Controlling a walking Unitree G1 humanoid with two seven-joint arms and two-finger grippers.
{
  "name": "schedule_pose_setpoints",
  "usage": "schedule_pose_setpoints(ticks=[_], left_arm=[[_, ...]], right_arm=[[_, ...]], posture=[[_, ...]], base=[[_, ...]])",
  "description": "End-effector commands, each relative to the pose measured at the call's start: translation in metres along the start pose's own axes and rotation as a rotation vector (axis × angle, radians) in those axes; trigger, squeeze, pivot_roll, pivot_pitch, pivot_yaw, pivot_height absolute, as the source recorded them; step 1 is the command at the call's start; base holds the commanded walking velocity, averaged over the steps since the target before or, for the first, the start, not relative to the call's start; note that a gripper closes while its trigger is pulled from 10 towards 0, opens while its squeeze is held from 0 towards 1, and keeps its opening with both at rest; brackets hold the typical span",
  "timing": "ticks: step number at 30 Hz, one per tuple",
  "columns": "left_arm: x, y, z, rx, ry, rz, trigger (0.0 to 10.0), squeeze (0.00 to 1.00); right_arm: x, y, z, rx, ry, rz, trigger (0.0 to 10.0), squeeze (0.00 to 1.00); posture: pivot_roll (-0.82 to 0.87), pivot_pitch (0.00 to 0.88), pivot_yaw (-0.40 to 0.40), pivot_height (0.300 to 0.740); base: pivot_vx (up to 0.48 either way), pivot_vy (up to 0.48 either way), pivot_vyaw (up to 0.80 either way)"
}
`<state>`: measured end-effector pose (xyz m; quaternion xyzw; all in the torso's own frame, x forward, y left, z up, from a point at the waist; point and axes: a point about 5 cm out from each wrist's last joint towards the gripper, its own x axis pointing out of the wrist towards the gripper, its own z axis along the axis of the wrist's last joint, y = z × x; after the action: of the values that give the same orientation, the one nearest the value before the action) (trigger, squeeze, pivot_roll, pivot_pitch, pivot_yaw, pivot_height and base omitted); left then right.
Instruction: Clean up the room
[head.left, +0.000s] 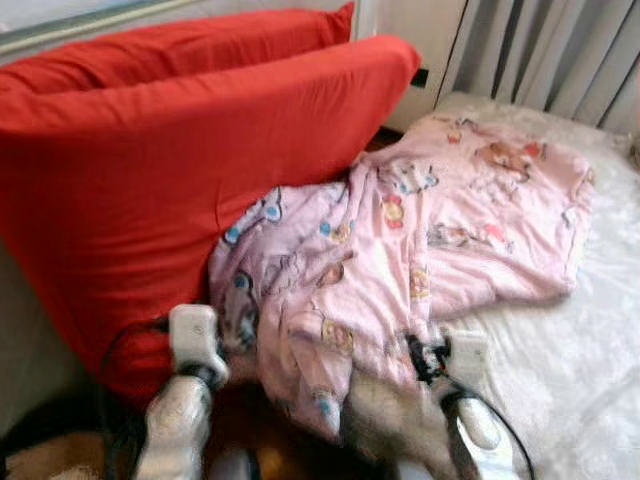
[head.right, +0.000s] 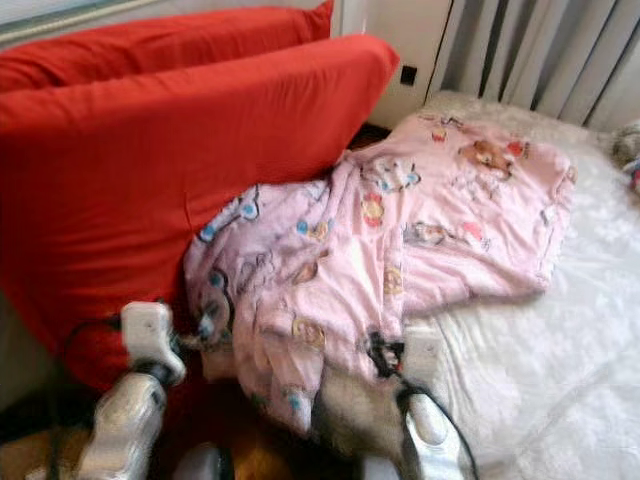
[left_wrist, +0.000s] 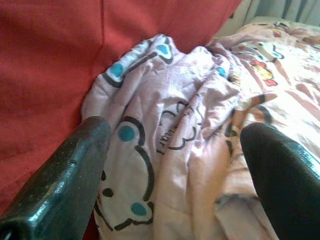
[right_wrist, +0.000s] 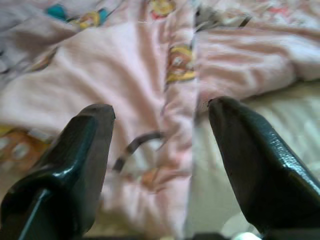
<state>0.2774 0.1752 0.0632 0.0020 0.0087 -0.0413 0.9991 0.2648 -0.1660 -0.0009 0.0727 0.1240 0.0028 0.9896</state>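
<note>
Reaching toward pink blanket (head.left: 420, 240) — both grippers' fingers (left_wrist: 60, 185) spread.

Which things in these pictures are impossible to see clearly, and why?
- Bed surface beneath the pink blanket: covered, both eye views.
- Object at the right edge, right eye view: cut off, unidentifiable.
- Left gripper and right gripper, open: fingertips blurred in the eye views.

A bedroom in a home, shown by a bed with a white cover (head.left: 580, 370), a crumpled pink cartoon-print blanket (head.left: 420, 240), large red pillows (head.left: 150, 170) and grey curtains (head.left: 560, 55) behind.
</note>
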Motion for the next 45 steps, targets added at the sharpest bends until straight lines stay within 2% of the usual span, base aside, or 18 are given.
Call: schedule_pose_setpoints(ticks=[1, 9, 18, 24, 27, 31, 36, 38, 45], left_arm=[[-0.002, 0.008, -0.002, 0.01, 0.019, 0.021, 10.0, 0.0], [-0.002, 0.007, -0.002, 0.008, 0.015, 0.018, 10.0, 0.0], [-0.002, 0.007, 0.0, 0.007, 0.011, 0.018, 10.0, 0.0], [-0.001, 0.006, 0.0, 0.008, 0.01, 0.014, 10.0, 0.0], [-0.001, 0.006, 0.001, 0.009, 0.007, 0.012, 10.0, 0.0], [-0.001, 0.007, 0.002, 0.009, 0.004, 0.015, 10.0, 0.0], [0.003, 0.004, 0.006, 0.009, -0.007, 0.011, 10.0, 0.0], [0.004, 0.004, 0.008, 0.009, -0.012, 0.008, 10.0, 0.0], [0.009, 0.002, 0.016, 0.01, -0.034, -0.002, 10.0, 0.0]], right_arm=[[0.003, 0.008, 0.0, 0.006, 0.001, 0.02, 10.0, 0.0], [0.003, 0.008, 0.0, 0.006, 0.007, 0.024, 10.0, 0.0], [0.006, 0.014, -0.001, 0.005, 0.029, 0.088, 10.0, 0.0], [0.009, 0.019, 0.0, -0.018, 0.039, 0.115, 10.0, 0.0], [0.014, 0.025, 0.0, -0.047, 0.077, 0.137, 10.0, 0.0], [0.016, 0.028, 0.001, -0.054, 0.085, 0.152, 10.0, 0.0], [0.02, 0.027, 0.005, -0.062, 0.074, 0.131, 10.0, 0.0], [0.022, 0.027, 0.005, -0.092, 0.095, 0.118, 10.0, 0.0], [0.028, 0.023, 0.007, -0.111, 0.138, 0.065, 10.0, 0.0]], posture=[[-0.01, 0.064, -0.057, 0.624], [-0.02, 0.067, -0.056, 0.624], [-0.02, 0.071, -0.056, 0.624], [-0.01, 0.074, -0.055, 0.624], [0.0, 0.078, -0.055, 0.624], [0.0, 0.086, -0.055, 0.595], [0.0, 0.101, -0.05, 0.585], [0.0, 0.106, -0.049, 0.585], [0.01, 0.137, -0.048, 0.585]], base=[[0.311, 0.0, 0.0], [0.308, 0.0, 0.0], [0.0, 0.0, 0.0], [0.0, 0.0, 0.0], [0.0, 0.0, 0.0], [0.0, 0.0, 0.0], [0.0, 0.0, 0.0], [0.0, 0.0, 0.0], [0.0, 0.0, 0.0]])
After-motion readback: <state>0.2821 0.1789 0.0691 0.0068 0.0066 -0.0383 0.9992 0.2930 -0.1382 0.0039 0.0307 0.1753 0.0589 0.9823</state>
